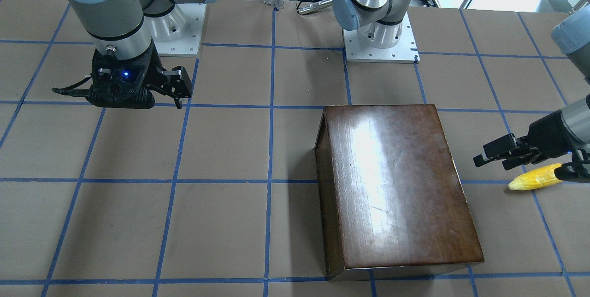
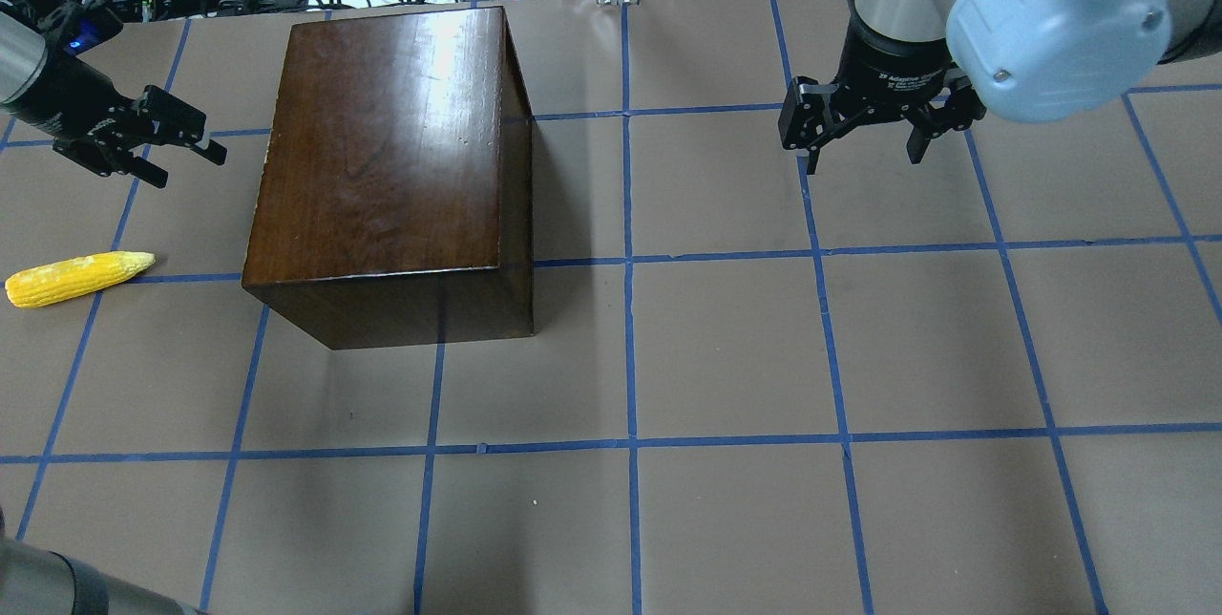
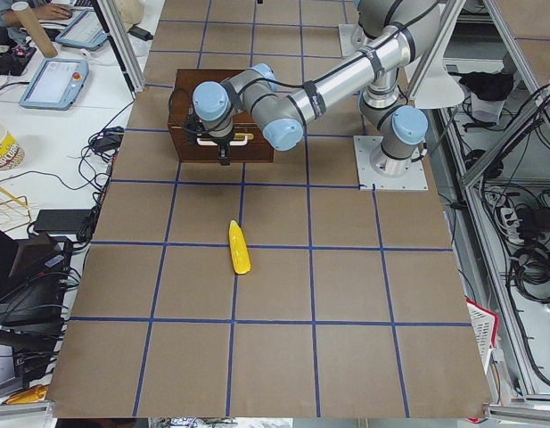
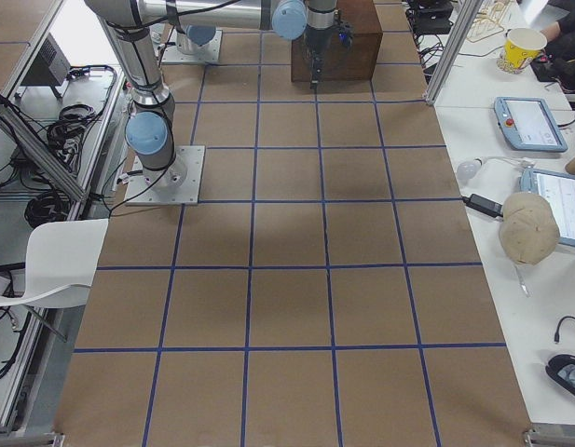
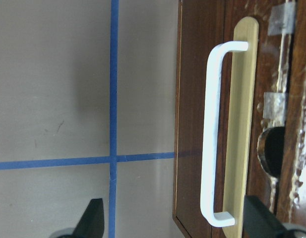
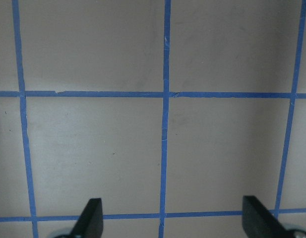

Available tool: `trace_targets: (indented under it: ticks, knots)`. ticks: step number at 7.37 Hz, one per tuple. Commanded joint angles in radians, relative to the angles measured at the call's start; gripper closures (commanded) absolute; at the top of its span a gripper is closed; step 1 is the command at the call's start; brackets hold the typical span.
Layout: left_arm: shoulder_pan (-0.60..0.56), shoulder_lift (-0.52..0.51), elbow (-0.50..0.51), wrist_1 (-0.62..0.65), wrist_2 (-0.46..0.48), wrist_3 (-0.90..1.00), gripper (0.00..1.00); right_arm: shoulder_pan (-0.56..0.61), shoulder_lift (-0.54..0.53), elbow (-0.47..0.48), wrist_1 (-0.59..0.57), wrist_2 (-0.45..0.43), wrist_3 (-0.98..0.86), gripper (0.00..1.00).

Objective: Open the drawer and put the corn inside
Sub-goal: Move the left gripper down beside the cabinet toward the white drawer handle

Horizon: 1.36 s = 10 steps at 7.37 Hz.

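Drawer [image 5: 192, 124] front of dark, scuffed brown wood, closed flush in its box, fills the space ahead of the left gripper [image 2: 186, 161]. It carries one white bar handle [image 5: 211, 134] mounted on a brass-coloured backplate [image 5: 240, 124]. The left gripper's two fingers are spread wide and hold nothing. Seen from its wrist camera, the handle lies within their span, nearer one fingertip [image 5: 257, 218], and the fingers stand apart from the wood. The box [image 2: 382, 147] is glossy dark brown with light glaring off its flat top. One yellow corn cob [image 2: 76, 277] with bumpy kernels lies on the table below and behind the left gripper's fingertips, not touching them. Its tapered tip points toward the box, with a gap of bare table between. The right gripper [image 2: 864, 152] hangs well off to the far side of the box. Its fingers are also parted and empty, and only the taped surface lies beneath them. The table [image 2: 726, 348] is covered in dull brown sheeting divided into large squares by blue tape lines. Beyond the table's edges are metal frame posts, tangled cables and white side benches. On the benches are two teach pendants [image 4: 529, 123] and a paper cup [image 4: 525, 47], and one white chair [image 4: 59, 265] stands near the right arm's base. In all there are two arms, two grippers, one box, one drawer front and one cob.
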Motion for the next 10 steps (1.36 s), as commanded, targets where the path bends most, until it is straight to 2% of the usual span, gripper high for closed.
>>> trace_targets:
  ticks: [1,10]
  knots:
    - [0.001,-0.022,0.001,0.035,-0.037,-0.005,0.00,0.000,0.000,0.000,0.001,0.000,0.000,0.00]
    - [-0.004,-0.086,0.000,0.055,-0.075,-0.009,0.00,0.000,0.000,0.000,0.001,0.000,0.000,0.00]
